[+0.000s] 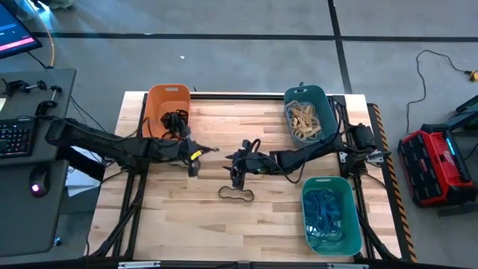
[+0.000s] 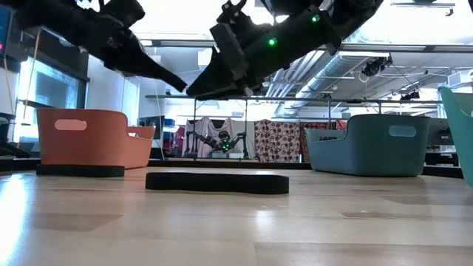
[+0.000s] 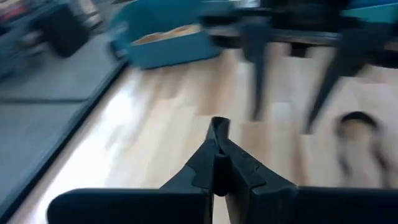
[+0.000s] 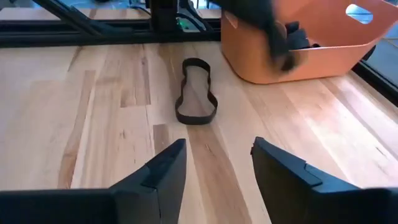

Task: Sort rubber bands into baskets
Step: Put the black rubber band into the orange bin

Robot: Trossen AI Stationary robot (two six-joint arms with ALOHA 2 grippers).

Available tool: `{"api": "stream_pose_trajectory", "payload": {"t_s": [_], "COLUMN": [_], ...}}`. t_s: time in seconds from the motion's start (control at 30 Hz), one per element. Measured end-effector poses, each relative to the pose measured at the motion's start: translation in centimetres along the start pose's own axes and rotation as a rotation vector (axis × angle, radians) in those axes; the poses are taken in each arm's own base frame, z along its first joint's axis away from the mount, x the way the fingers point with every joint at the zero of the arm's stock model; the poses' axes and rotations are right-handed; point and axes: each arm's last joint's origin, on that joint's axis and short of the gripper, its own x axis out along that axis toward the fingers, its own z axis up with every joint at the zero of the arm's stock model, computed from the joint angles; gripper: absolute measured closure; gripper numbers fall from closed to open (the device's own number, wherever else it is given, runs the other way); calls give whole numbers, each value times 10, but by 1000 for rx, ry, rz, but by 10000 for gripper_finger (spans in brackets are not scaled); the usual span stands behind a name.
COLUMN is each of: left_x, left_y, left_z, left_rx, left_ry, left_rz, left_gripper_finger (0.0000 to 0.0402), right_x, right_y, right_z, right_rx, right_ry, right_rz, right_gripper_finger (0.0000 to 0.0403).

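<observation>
High view: one black rubber band (image 1: 236, 194) lies flat on the bench (image 1: 164, 217), in the open middle area, apart from all three baskets. The right gripper (image 1: 237, 173) hangs just beside and above it; the right wrist view shows its jaws spread with nothing between them and the band (image 4: 196, 99) ahead of the fingertips. The left gripper (image 1: 194, 163) is near the orange basket (image 1: 157, 101), which already holds black bands; the left wrist view shows its jaws pressed together and empty. Tan bands fill the dark teal basket (image 1: 323, 96); blue bands fill the green basket (image 1: 351, 224).

Step in hand, as judged: pick up the black band in the middle with the right gripper and deliver it to the orange basket.

Procedure:
1. Centre the spread jaws over one long side of the loop, not over the hollow middle, so that one finger lands inside the loop and one outside.
2. Descend until the fingertips meet the wood; the band is thin and lies flat in the low view, so a high closure would likely miss it.
3. Close fully, then lift straight up before travelling.
4. Keep clear of the left arm, which occupies the route to the orange basket.
5. Release only when the band is inside the rim.
</observation>
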Motion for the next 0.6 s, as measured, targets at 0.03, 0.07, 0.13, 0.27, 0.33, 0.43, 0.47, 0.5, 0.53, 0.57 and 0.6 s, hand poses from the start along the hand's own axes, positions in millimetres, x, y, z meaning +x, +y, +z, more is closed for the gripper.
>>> {"api": "stream_pose_trajectory", "payload": {"t_s": [0.03, 0.07, 0.13, 0.27, 0.33, 0.43, 0.47, 0.5, 0.53, 0.57, 0.6], "left_x": [-4, -8, -18, -37, -45, -54, -56, -58, -59, -60, -61], "left_y": [3, 7, 14, 28, 34, 44, 47, 50, 54, 57, 60], "left_z": [3, 6, 10, 15, 14, 10, 7, 4, 2, -1, -4], "left_rx": [-11, -24, -44, -77, -94, -129, -143, -160, -181, -200, -214], "left_ry": [15, 31, 70, 134, 166, 222, 245, 266, 283, 303, 331], "left_rz": [41, 80, 156, 310, 378, 454, 472, 493, 516, 540, 564], "left_gripper_finger": [393, 393, 393, 392, 392, 392, 392, 392, 392, 392, 392], "right_x": [0, 0, 1, 1, 1, 1, 1, 1, 1, 1, 1], "right_y": [-1, -1, -2, -2, -2, -2, -2, -2, -2, -2, -2], "right_z": [0, 0, 0, -2, -3, -4, -4, -4, -4, -3, -3], "right_rx": [-3, -4, 2, 23, 24, 20, 21, 23, 29, 32, 35], "right_ry": [3, 4, 5, 20, 28, 37, 38, 38, 37, 36, 32], "right_rz": [-5, -6, -8, -10, -10, -11, -11, -12, -11, -10, -8], "right_gripper_finger": [230, 230, 230, 231, 231, 231, 231, 231, 231, 231, 231]}}
